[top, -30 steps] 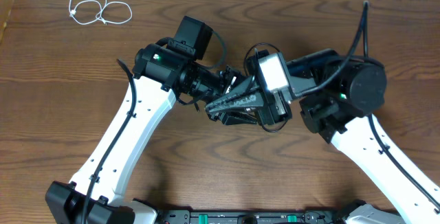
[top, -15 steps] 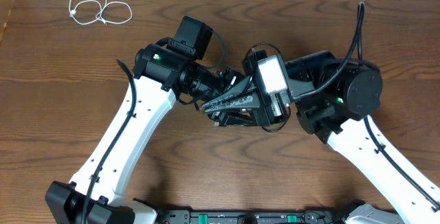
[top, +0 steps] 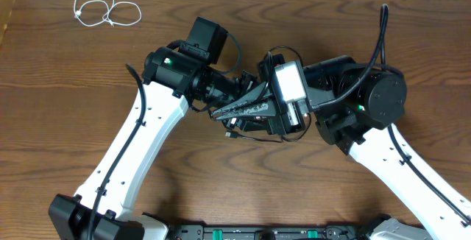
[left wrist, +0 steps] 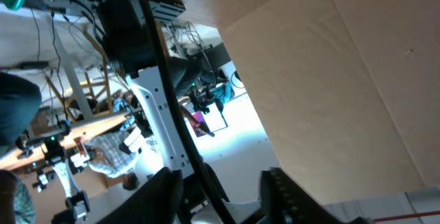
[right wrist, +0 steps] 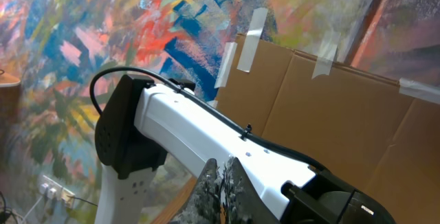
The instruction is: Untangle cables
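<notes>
Cables (top: pixel 250 138), black, light and limp, bunch above the counter (top: pixel 73 122) under the half-open left gripper (left wrist: pixel 220 196) and narrow-pinched right gripper (right wrist: pixel 221 186), white cable (top: pixel 107 10) well apart; probably best gripped near a plug.

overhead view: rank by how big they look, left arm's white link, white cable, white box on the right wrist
1. left arm's white link, clearly largest
2. white cable, counting its looped spread
3. white box on the right wrist
The last two look close, and the box sits nearer the camera, so their order is unsure.
</notes>
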`<state>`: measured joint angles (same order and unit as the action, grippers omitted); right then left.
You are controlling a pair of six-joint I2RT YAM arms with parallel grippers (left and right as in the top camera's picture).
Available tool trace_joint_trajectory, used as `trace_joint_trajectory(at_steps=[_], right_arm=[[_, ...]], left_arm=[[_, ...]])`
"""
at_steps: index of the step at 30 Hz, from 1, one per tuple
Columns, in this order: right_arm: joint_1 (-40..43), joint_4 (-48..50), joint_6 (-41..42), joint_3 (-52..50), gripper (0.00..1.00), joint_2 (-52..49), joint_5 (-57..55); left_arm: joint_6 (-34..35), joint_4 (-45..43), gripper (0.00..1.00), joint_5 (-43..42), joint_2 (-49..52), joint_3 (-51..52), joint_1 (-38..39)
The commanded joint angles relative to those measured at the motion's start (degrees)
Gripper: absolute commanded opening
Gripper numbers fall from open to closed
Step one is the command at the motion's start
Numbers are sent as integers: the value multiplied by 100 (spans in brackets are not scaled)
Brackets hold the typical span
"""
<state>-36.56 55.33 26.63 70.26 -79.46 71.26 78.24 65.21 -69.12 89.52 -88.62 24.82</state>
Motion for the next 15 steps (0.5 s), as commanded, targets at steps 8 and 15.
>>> trace_joint_trajectory(at_steps=[8, 15], right_arm=[[-61, 13, -83, 13, 1, -33, -105], [-63, -11, -160, 13, 1, -37, -105]], left_arm=[[-13, 0, 41, -505, 33, 26, 2], [-7, 0, 46, -557, 33, 26, 2]])
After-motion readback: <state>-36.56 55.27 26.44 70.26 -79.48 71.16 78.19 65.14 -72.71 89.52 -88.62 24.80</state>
